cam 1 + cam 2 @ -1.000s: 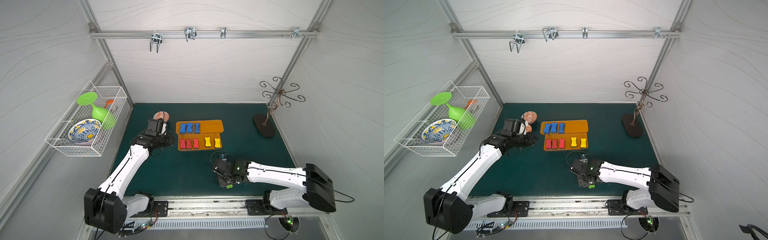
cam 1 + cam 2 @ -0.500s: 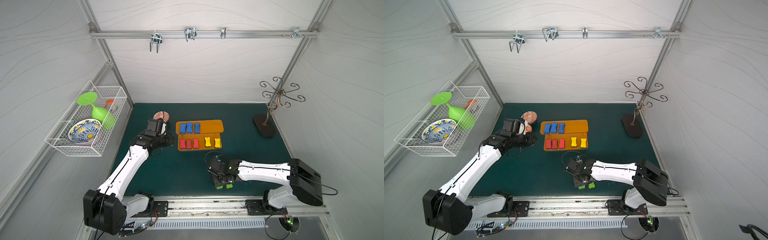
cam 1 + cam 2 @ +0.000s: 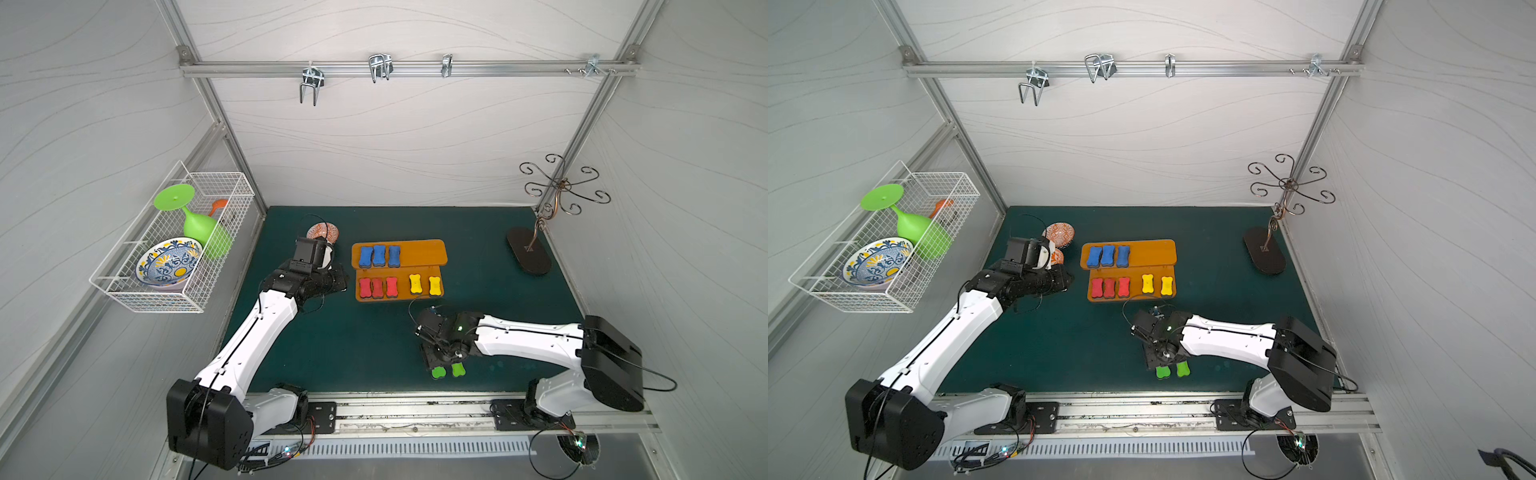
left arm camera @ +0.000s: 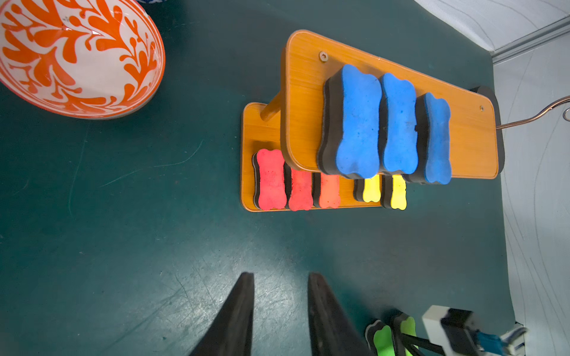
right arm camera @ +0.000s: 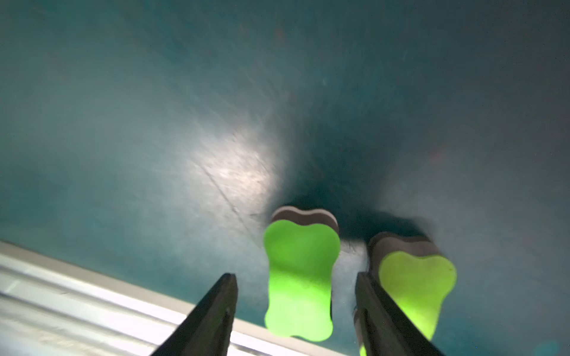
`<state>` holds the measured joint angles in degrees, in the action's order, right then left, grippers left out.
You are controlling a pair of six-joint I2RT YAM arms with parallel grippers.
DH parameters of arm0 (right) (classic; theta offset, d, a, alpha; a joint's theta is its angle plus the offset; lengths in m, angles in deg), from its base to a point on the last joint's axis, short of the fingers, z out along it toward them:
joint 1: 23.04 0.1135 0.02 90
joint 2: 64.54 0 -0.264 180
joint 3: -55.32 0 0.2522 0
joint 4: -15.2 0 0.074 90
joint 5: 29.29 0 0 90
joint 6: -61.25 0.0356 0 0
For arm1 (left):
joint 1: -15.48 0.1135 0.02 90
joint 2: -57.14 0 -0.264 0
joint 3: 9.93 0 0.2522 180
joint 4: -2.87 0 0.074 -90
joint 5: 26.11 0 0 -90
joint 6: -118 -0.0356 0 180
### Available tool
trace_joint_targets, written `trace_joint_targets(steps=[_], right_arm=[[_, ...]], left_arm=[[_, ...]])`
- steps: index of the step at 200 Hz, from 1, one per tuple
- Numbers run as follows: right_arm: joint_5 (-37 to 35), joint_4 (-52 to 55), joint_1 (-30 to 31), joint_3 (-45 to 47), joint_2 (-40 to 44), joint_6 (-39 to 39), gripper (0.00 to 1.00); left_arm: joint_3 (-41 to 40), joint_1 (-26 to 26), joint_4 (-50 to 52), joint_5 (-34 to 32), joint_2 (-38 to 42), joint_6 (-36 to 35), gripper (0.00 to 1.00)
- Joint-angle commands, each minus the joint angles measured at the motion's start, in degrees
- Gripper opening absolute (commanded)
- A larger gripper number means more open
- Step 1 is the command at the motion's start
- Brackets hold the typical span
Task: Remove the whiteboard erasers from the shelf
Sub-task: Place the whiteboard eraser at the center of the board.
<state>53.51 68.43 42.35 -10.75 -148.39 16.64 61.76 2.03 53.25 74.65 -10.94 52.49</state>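
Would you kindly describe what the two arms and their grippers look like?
The left arm and right arm have white shells, black joints and shoulder housings, with thin black cables looping at the wrists. The left gripper and right gripper each end in two tapered black fingers.

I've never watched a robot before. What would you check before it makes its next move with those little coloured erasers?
1. Right gripper open: ok, the jaws stand apart either side of one green eraser.
2. Green erasers off the shelf: ok, both lie on the mat near its front edge.
3. Right finger clear of the second green eraser: cannot tell, it stands close beside it.
4. Left gripper free: ok, the jaws are apart with nothing between them.
5. Shelf emptied: not ok. Three blue erasers are on the top board, and three red erasers and two yellow erasers are on the bottom board.
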Motion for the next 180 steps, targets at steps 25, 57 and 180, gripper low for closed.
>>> trace_joint_targets(steps=[25, 57, 180], right_arm=[[-2.81, 6.28, -5.73, -13.30, -1.02, -6.44, 0.67], [-1.58, 4.76, -9.66, -22.70, -4.71, -12.88, 0.67], [3.75, 7.91, -16.97, -52.10, -20.33, -25.84, 0.62]], left_arm=[[0.02, -0.26, 1.93, -3.55, 4.11, -0.05, 0.34], [-1.20, -0.17, 3.22, -6.26, 6.60, -0.58, 0.34], [-1.39, 0.18, 3.28, -8.01, 7.15, -1.24, 0.34]])
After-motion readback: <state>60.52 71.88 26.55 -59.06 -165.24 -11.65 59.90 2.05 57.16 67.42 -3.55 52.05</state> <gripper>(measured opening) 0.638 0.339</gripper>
